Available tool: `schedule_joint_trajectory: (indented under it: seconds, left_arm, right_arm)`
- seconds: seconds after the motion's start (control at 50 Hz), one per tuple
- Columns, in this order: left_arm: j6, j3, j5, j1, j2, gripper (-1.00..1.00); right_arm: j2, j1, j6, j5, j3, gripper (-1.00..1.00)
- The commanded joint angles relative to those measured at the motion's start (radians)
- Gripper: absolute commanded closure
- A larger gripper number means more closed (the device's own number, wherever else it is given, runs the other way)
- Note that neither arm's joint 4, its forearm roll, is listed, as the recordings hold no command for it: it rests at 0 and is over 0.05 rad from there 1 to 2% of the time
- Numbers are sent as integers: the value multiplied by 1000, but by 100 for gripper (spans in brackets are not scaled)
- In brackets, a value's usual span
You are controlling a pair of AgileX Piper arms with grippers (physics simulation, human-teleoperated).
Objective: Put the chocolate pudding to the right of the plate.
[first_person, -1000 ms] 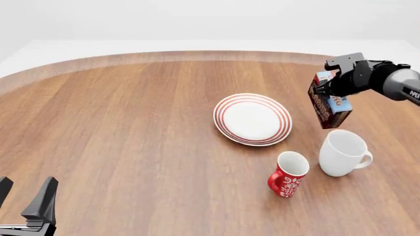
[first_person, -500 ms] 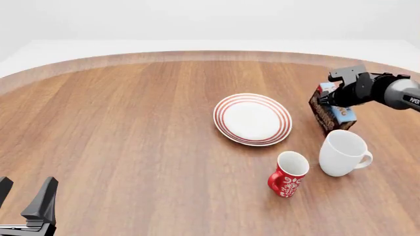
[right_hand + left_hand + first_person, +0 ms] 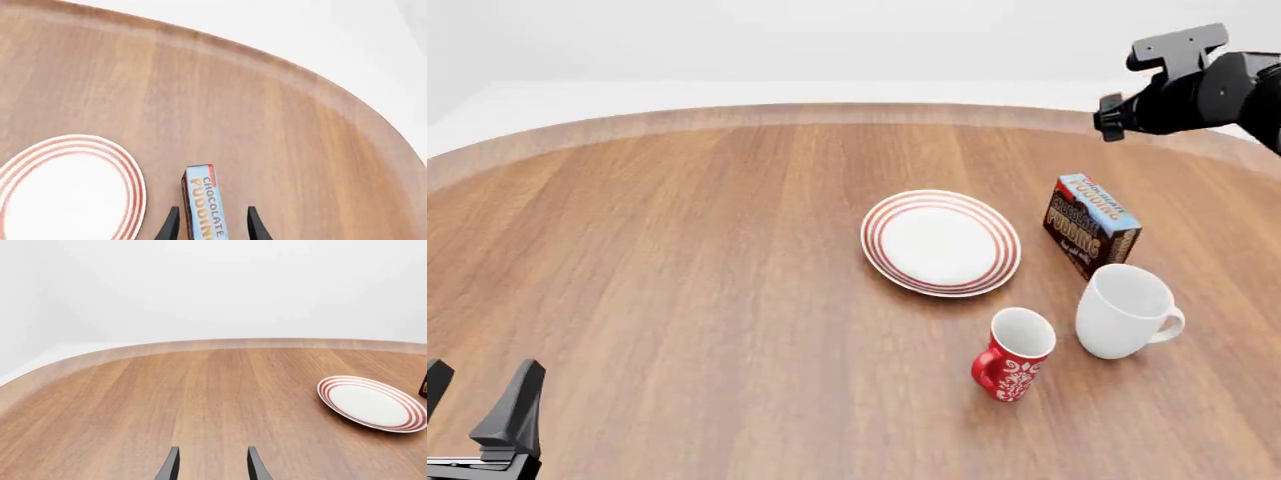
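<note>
The chocolate pudding (image 3: 1090,230) stands on the table just right of the plate (image 3: 941,242), apart from its rim. It is a carton with a light-blue top and dark brown sides. My right gripper (image 3: 1110,118) hangs well above and behind it, open and holding nothing. In the right wrist view the chocolate pudding (image 3: 205,207) shows far below between the spread fingertips (image 3: 169,226), beside the plate (image 3: 67,192). My left gripper (image 3: 478,405) is open and empty at the near left corner, and the plate (image 3: 370,402) lies far ahead of my left gripper (image 3: 210,467).
A white mug (image 3: 1124,310) stands just in front of the carton, nearly touching it. A red patterned mug (image 3: 1014,353) is to the white mug's left, in front of the plate. The table's curved far edge (image 3: 827,112) runs behind.
My right gripper lowered the pudding onto the table, let go of it, then rose up and back. The carton now stands free. The left arm has not moved.
</note>
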Motion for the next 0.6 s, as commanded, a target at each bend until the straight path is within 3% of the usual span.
schedule_joint_trajectory:
  seconds: [0.02,0.18,0.26,0.6]
  left_arm:
    - [0,0,0,0,0,-100]
    - [0,0,0,0,0,-100]
    - [0,0,0,0,0,-100]
    - [0,0,0,0,0,-100]
  right_arm:
    - [-240,76,36,169,-207,-100]
    - [-501,112,33,260,-371,-100]
    - [-603,133,35,271,-392,-100]
    - [-560,92,26,319,-459,-100]
